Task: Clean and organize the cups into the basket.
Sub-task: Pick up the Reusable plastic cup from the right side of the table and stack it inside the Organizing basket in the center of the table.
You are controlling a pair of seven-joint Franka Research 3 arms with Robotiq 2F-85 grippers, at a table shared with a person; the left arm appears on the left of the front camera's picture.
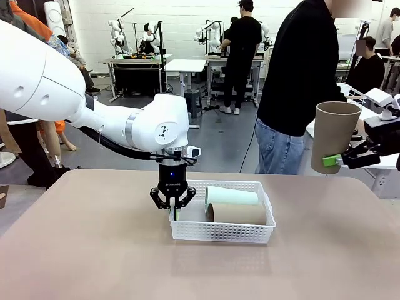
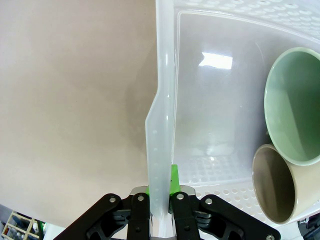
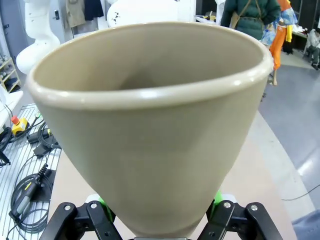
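Note:
The white perforated basket [image 1: 222, 232] sits mid-table. A mint cup [image 1: 231, 195] and a tan cup [image 1: 237, 214] lie on their sides inside it. My left gripper [image 1: 172, 201] points straight down and is shut on the basket's left wall. In the left wrist view that thin wall [image 2: 161, 125] runs up between the left gripper's [image 2: 161, 202] fingers, with the mint cup [image 2: 295, 105] and the tan cup [image 2: 277, 185] showing their open mouths at right. My right gripper [image 1: 340, 160] holds another tan cup [image 1: 334, 136] upright in the air over the table's right side. In the right wrist view this cup [image 3: 150, 125] stands between the jaws of the right gripper [image 3: 160, 225].
A person in a black top and jeans [image 1: 300, 94] stands at the table's far right corner. The brown tabletop [image 1: 87, 250] stretches bare left of and in front of the basket. White equipment [image 1: 381, 100] sits off to the right.

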